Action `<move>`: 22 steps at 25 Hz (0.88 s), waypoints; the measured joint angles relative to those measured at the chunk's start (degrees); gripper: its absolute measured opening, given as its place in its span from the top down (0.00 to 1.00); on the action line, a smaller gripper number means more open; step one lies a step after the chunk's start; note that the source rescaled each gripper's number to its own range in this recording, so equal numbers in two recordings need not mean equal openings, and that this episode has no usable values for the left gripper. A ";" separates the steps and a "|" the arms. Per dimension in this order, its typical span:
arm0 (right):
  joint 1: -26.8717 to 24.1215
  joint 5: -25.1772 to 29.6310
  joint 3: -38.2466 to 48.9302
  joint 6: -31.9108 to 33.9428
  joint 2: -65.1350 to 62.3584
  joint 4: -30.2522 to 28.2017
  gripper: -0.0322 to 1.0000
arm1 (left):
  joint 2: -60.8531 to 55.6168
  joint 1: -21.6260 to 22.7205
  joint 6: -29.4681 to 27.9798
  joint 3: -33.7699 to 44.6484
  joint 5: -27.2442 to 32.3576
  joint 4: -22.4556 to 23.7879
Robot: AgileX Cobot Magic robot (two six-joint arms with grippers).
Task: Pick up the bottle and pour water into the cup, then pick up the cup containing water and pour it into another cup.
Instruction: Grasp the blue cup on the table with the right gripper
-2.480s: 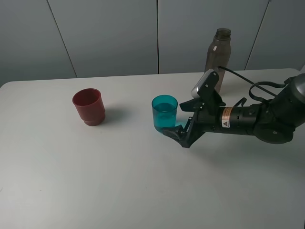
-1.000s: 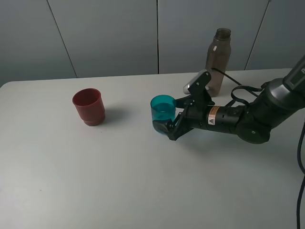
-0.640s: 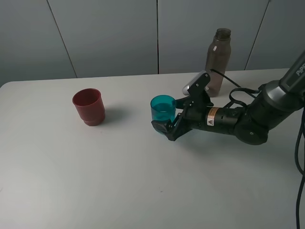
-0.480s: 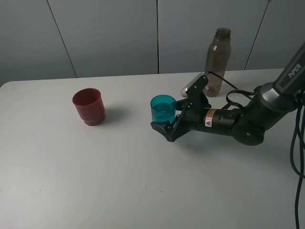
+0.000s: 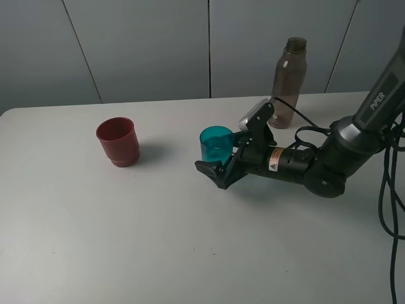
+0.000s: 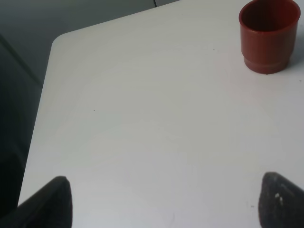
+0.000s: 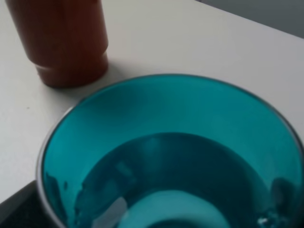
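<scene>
With my right gripper [image 5: 219,155] spread wide around the teal tumbler [image 5: 216,140], I should close gently and keep its water level.

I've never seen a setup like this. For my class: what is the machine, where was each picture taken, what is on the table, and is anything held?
It is a robot with two arms, each ending in two fingers. The wide picture comes from a camera mounted high over the white table; the other two come from cameras on the arms' wrists. On the table stand a dark red cup, a teal cup holding water, and a grey-brown bottle at the back. The right arm's fingers stand open on either side of the teal cup, which sits on the table. The left arm's fingers are open and empty.
</scene>
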 joint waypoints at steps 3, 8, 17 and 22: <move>0.81 -0.63 -1.07 -0.75 1.47 0.00 0.01 | 0.00 0.00 -0.11 0.00 0.00 0.00; 1.03 -0.87 -2.94 -1.15 2.24 0.00 0.01 | 0.00 0.00 -0.11 0.00 0.00 0.00; 1.03 -1.21 -3.29 -1.37 2.71 0.00 0.01 | 0.00 0.00 -0.11 0.00 0.00 0.00; 1.03 -1.35 -3.29 -2.07 2.71 0.00 0.01 | 0.00 0.00 -0.11 0.00 0.00 0.00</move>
